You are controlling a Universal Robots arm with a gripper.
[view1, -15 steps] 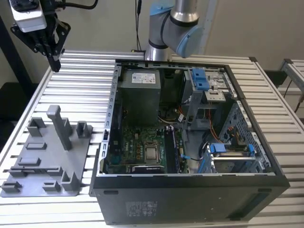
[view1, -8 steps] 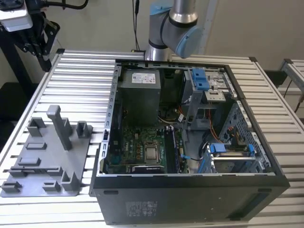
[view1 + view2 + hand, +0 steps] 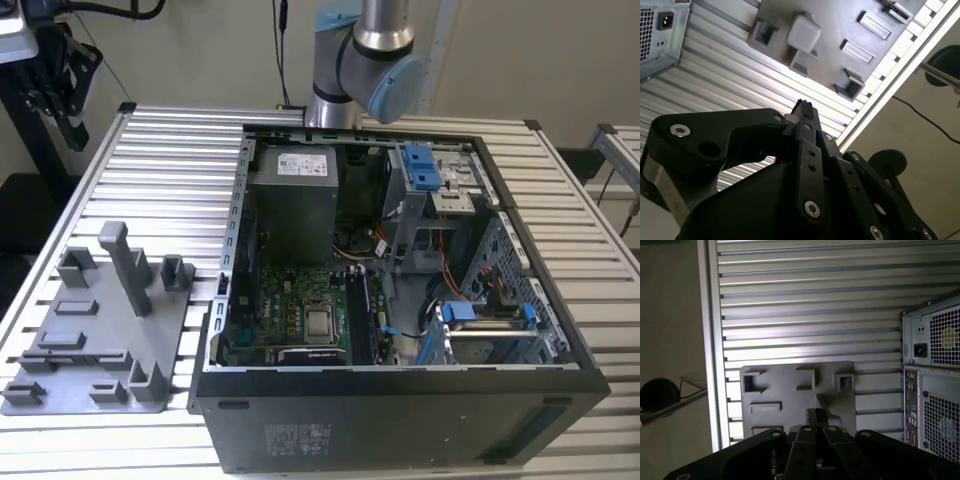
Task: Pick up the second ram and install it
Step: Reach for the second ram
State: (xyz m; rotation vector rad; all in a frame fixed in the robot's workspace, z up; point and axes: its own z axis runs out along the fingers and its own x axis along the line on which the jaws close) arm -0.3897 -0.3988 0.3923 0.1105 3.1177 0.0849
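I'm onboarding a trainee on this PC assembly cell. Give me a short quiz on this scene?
1. True or false: the computer case lies open, its motherboard exposed.
2. In the exterior view, the grey holder tray sits: A) inside the case; B) on the slatted table, at the exterior view's left of the case; C) atop the case.
3. In the first wrist view, what lies just beyond the gripper?
Key: 1 true; 2 B; 3 the grey holder tray.
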